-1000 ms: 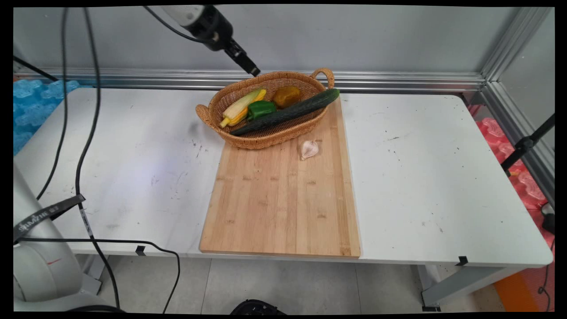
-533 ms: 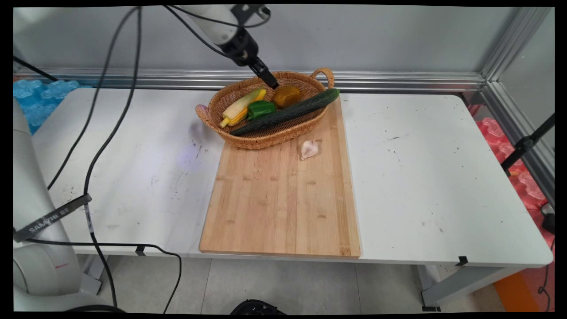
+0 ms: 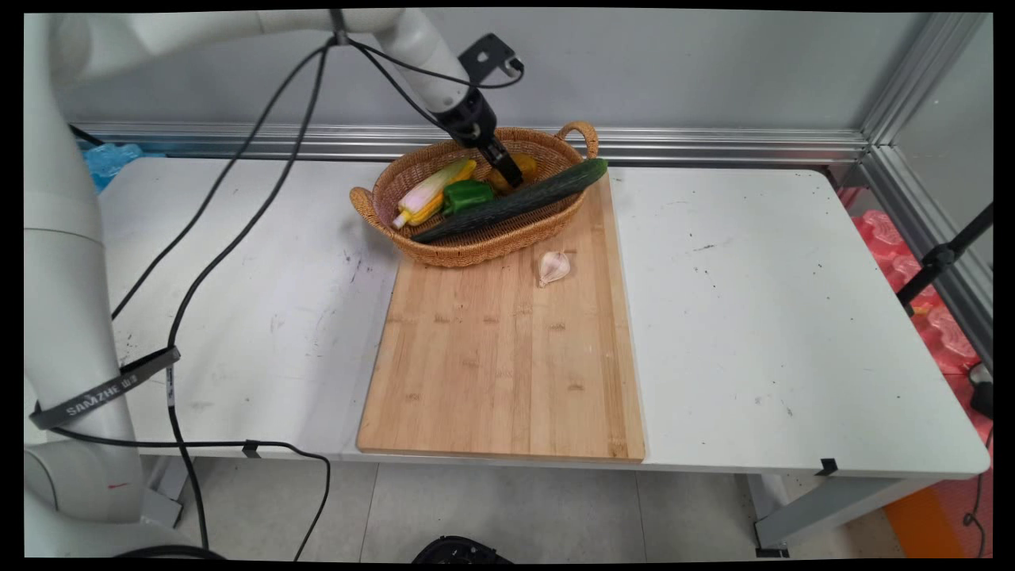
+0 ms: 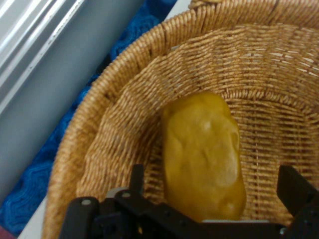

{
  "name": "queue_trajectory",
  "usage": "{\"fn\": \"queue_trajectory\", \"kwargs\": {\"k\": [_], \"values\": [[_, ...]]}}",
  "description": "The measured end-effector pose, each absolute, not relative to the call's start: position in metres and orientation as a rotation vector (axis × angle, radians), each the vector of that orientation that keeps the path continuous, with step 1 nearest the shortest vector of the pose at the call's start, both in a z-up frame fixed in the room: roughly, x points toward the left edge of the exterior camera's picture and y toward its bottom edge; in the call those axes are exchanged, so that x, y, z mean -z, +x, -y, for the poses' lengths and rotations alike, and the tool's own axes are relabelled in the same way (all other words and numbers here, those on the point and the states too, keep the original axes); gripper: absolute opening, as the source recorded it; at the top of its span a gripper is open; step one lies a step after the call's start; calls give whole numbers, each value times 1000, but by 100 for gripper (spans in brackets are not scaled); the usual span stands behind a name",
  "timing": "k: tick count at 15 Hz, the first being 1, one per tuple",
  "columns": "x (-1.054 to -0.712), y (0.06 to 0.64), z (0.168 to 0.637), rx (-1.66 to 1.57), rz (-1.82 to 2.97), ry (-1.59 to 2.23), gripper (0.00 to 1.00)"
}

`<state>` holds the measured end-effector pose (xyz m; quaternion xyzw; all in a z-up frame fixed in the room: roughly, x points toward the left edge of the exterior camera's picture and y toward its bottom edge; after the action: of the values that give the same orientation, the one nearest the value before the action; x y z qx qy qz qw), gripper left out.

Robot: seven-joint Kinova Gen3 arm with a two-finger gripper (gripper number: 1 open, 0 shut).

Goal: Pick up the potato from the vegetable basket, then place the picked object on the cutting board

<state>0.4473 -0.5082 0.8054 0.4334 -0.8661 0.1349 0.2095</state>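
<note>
the gripper [image 3: 511,176] has come down from above the far rim of the wicker basket [image 3: 476,246] over the last second and now sits low inside it, right over the yellow-brown vegetable [image 4: 204,154] (a potato by the look of it, though that is a guess). in the hand view the two black fingers [image 4: 294,186] stand wide apart, one on each side of that vegetable, with nothing between them but it; whether they touch it yet i cannot tell. nothing else has shifted: the corn [image 3: 432,193], the green pepper [image 3: 466,194] and the long cucumber [image 3: 515,202] lie in the basket as before, the cucumber's end poking over the right rim. the garlic bulb [image 3: 553,266] rests on the wooden cutting board [image 3: 507,373], just in front of the basket, and the basket's near side sits on the board's far end on the white table [image 3: 793,317].
</note>
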Motion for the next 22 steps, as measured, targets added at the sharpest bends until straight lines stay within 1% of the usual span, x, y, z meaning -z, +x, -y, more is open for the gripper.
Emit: {"fn": "queue_trajectory", "kwargs": {"k": [4,5,9,13,15,22], "values": [[-790,437,522,-356,2418,1199,100],[-789,436,524,-353,2420,1196,0],[-793,437,526,-350,2424,1182,0],[-814,444,518,-364,2424,1171,0],[-826,447,512,-372,2426,1167,0],[-898,444,466,-412,2488,1016,0]]}}
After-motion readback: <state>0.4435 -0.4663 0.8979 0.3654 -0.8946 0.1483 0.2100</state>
